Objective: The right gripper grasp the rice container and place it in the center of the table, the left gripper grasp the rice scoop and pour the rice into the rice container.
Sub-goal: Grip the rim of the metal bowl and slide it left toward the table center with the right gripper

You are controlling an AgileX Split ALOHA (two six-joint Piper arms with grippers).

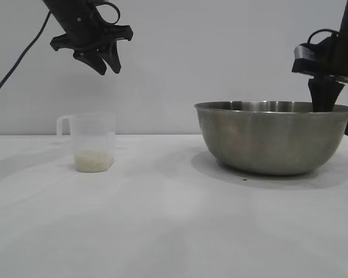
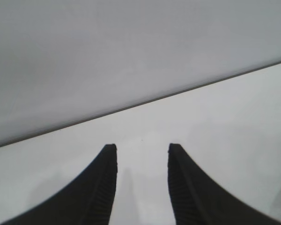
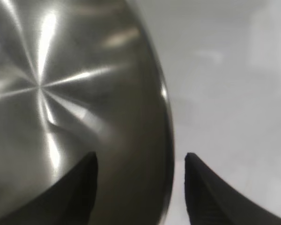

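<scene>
- The plain white, matte, flat tabletop (image 1: 162,226) carried two vessels, well apart from one another.
- The large round stainless-steel mixing bowl (image 1: 272,139), brushed grey with a thin rolled rim and a smoothly curved wall, stood upright toward the right edge of the tabletop, casting a soft shadow at its foot.
- In the right wrist view, the bowl's (image 3: 61,93) inner surface showed streaked, radiating glints typical of polished metal.
- The small translucent plastic measuring cup (image 1: 94,142), slightly tapered and with a loop handle on its side, stood upright toward the left edge of the tabletop.
- A shallow pale layer of off-white rice grains (image 1: 94,160) lay in the bottom of the cup.
- The black right gripper (image 1: 339,107), with claw-like prongs, was at the bowl's right side; its ribbed fingers (image 3: 70,192) were spread apart and straddled the rim, one inside the bowl and one outside, not closed on the metal.
- The black left gripper (image 1: 104,63), with pronged fingers and a trailing black cable, hung in the air above the measuring cup, clear of it.
- Its curved, ridged fingers (image 2: 100,187) stood parted with nothing between them.
</scene>
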